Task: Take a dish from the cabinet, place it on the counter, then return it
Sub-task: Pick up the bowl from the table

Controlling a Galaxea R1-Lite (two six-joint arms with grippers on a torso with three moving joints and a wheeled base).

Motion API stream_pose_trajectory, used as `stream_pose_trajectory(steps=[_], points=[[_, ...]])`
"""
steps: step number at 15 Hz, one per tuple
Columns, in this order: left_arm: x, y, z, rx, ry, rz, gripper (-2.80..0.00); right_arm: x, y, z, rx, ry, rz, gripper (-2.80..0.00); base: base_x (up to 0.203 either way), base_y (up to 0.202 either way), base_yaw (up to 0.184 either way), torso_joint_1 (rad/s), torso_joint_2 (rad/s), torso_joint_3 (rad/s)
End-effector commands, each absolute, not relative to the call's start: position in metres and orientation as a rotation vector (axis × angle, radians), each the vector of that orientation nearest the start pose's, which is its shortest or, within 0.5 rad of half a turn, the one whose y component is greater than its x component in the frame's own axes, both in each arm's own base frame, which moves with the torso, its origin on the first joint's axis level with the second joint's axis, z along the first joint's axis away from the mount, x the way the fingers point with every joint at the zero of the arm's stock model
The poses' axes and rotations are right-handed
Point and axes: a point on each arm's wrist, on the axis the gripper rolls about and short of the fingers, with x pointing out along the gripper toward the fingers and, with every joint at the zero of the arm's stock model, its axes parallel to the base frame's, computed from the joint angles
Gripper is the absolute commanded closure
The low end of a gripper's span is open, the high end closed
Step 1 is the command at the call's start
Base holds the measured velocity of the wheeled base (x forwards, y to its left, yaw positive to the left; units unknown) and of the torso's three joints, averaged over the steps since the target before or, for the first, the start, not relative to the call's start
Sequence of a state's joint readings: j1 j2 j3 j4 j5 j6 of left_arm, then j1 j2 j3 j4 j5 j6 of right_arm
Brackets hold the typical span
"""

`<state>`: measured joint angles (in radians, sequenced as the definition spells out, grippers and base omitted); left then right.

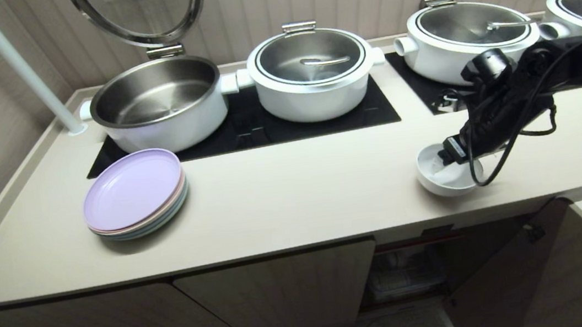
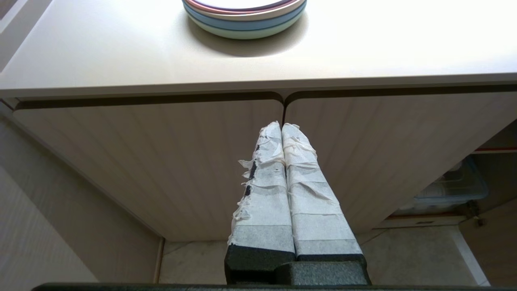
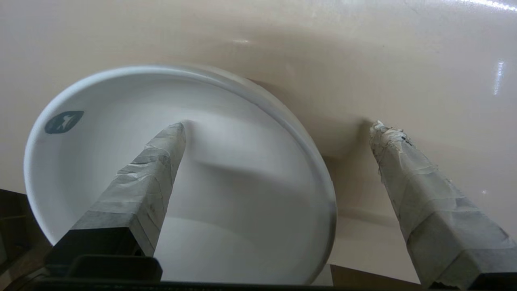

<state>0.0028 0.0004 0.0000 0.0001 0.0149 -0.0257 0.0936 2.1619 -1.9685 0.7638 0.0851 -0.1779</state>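
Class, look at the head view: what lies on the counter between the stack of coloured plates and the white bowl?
Nothing: between the stack of plates and the white bowl the counter is bare, as the head view shows.

A stack of pastel round plates (image 1: 134, 195) sits before four white steel-lined pots (image 1: 311, 72). The leftmost pot's round glass lid (image 1: 139, 11) stands raised. A white pole (image 1: 21, 66) rises nearby, possibly a support.

Glossy white dish (image 3: 226, 226); smooth glossy counter (image 1: 283, 186).

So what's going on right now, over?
Right gripper open astride bowl rim, bowl on counter. Left gripper shut, parked by cabinet. Nothing in the way.
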Motion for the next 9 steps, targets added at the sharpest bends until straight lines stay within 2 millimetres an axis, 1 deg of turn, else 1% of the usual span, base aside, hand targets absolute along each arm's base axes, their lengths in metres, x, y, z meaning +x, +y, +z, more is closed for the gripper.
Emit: stream_pose_trajectory(steps=[1,2,3,9], points=[[-0.0228,0.0003,0.0755,-0.026,0.0,0.018,0.0,0.4106,0.0399,0.2038,-0.168,0.95,0.25,-2.8,0.0,0.0,0.0,0.0,0.0,0.0],[-0.0228,0.0003,0.0755,-0.026,0.0,0.018,0.0,0.4106,0.0398,0.2038,-0.168,0.95,0.25,-2.8,0.0,0.0,0.0,0.0,0.0,0.0],[-0.0228,0.0003,0.0755,-0.026,0.0,0.018,0.0,0.4107,0.0399,0.2039,-0.167,0.949,0.251,0.0,0.0,0.0,0.0,0.0,0.0,0.0],[-0.0228,0.0003,0.0755,-0.026,0.0,0.018,0.0,0.4112,0.0405,0.2051,-0.163,0.938,0.248,0.0,0.0,0.0,0.0,0.0,0.0,0.0]])
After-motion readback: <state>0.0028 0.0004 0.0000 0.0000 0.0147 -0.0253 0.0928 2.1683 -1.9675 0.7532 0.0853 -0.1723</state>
